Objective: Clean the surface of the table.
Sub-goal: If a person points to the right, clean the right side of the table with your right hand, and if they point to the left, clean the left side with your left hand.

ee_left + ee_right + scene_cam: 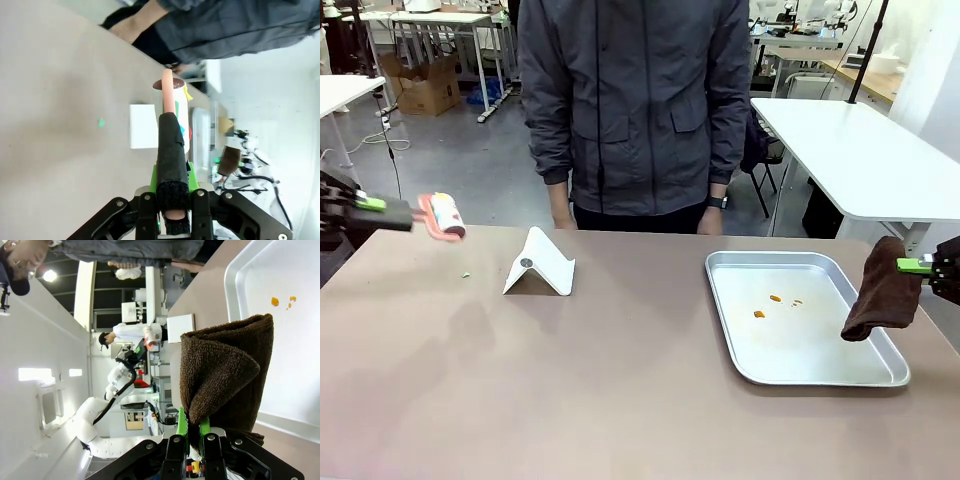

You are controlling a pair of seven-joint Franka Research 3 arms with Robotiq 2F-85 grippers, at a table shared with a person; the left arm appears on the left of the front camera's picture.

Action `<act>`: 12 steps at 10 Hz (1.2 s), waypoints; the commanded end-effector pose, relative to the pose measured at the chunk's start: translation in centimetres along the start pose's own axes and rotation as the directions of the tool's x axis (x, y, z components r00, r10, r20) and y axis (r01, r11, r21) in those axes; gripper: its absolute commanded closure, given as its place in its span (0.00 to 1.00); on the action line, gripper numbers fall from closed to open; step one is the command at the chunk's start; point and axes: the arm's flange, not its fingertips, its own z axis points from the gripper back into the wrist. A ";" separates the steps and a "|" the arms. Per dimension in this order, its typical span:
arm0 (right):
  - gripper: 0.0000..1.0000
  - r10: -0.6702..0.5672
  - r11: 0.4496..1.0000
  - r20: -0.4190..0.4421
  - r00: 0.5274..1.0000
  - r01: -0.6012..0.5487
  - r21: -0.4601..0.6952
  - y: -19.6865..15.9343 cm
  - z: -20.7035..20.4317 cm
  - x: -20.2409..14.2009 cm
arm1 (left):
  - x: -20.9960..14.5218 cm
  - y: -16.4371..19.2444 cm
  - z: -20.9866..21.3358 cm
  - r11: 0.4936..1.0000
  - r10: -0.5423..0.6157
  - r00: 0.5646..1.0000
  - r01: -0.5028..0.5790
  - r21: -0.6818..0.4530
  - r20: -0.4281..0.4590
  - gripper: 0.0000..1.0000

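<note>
The left gripper (372,205), reaching in level from the picture's left edge, is clamped on the black-wrapped handle of a lint roller (444,216), which it holds in the air over the far left corner of the table (620,400). The right gripper (918,266), pointing inward from the right edge, pinches a brown cloth (878,292) that hangs over the right rim of a metal tray (820,381). Both arms are largely cut off by the frame. Whether the cloth's lower end touches the tray cannot be told. The brown tabletop spreads below and between the two grippers, carrying orange crumbs (760,313) in the tray, a folded white card (542,266) and a tiny green speck (466,274). A person (635,100) stands at the far side.
</note>
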 end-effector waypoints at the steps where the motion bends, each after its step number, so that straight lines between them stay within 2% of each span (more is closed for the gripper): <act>1: 1.00 -0.017 1.000 0.004 1.000 0.017 0.014 0.7 0.2 0.0 | -1.1 0.7 3.4 0.997 -0.018 1.000 0.017 -0.070 -0.009 0.78; 2: 1.00 -0.017 1.000 0.004 1.000 0.017 0.014 0.7 0.2 0.0 | -1.5 1.2 5.7 0.996 -0.003 0.999 0.000 -0.087 -0.036 0.78; 5: 1.00 -0.017 1.000 0.004 1.000 0.017 0.014 0.7 0.2 0.0 | -3.1 5.2 12.2 0.988 0.037 0.999 -0.039 -0.152 -0.020 0.78; 8: 1.00 -0.017 1.000 0.004 1.000 0.017 0.014 0.7 0.2 0.0 | -5.9 9.7 14.7 0.974 0.066 0.996 -0.077 -0.211 -0.059 0.78; 10: 1.00 -0.017 1.000 0.004 1.000 0.017 0.014 0.7 0.2 0.0 | -6.3 10.6 15.4 0.972 0.102 0.995 -0.102 -0.212 -0.009 0.78; 12: 1.00 -0.017 1.000 0.004 1.000 0.017 0.014 0.7 0.2 0.0 | -6.5 10.4 14.4 0.976 0.100 0.995 -0.103 -0.192 -0.027 0.78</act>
